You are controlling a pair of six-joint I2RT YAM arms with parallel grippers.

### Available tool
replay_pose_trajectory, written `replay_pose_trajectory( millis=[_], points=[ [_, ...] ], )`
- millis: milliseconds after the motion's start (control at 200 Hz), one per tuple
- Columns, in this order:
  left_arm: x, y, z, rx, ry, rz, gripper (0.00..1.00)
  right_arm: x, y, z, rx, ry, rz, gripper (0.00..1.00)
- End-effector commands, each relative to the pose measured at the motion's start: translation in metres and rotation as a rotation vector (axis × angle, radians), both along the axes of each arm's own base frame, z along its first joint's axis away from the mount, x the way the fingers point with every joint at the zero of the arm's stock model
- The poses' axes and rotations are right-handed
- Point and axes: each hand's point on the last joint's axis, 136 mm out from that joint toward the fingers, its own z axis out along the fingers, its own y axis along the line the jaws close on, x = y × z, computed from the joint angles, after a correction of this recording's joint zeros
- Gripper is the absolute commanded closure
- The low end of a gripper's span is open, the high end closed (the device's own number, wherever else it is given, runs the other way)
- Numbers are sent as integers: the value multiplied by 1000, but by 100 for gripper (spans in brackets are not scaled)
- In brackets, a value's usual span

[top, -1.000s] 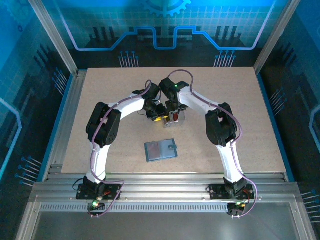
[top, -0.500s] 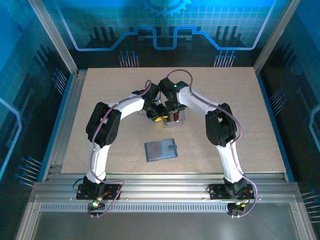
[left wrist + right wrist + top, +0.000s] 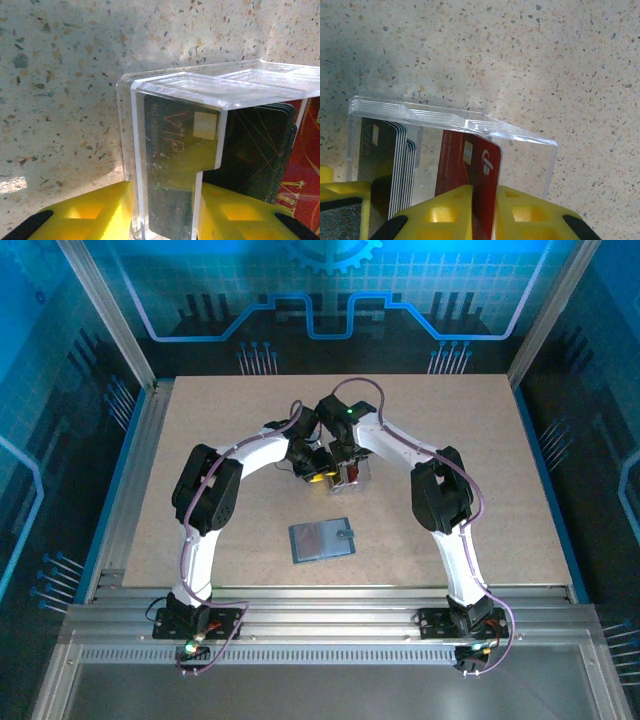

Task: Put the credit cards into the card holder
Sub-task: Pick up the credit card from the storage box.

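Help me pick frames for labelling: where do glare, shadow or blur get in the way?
Left wrist: bright glare on the clear stand edges, shadow across the table behind. Right wrist: shadow top left, red card sharp. Top external: blue-lit surround, card holder small but clear.

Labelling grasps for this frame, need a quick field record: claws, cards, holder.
left claw: clamped on a wall of the clear stand
right claw: closed on red card, which stands upright in the stand
other cards: dark stack, upright in the stand's other section
card holder: flat on table, nearer the arm bases, apart from both claws
holder contents: too small to tell
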Motion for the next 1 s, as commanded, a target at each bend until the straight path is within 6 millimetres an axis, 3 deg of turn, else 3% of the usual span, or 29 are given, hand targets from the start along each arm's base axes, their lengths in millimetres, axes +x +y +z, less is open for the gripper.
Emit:
replay_pose_trajectory(
  millis=[0,710,996],
  points=[
    [-16,17,-25,61,85,16,63,-4,-6,21,-39,-17,17,83],
    [-16,14,-21,41,87,10,63,-13,12,35,41,5,57,100],
    [-10,9,15,-26,43,0,60,-19,22,50,198,30,57,100]
  ],
)
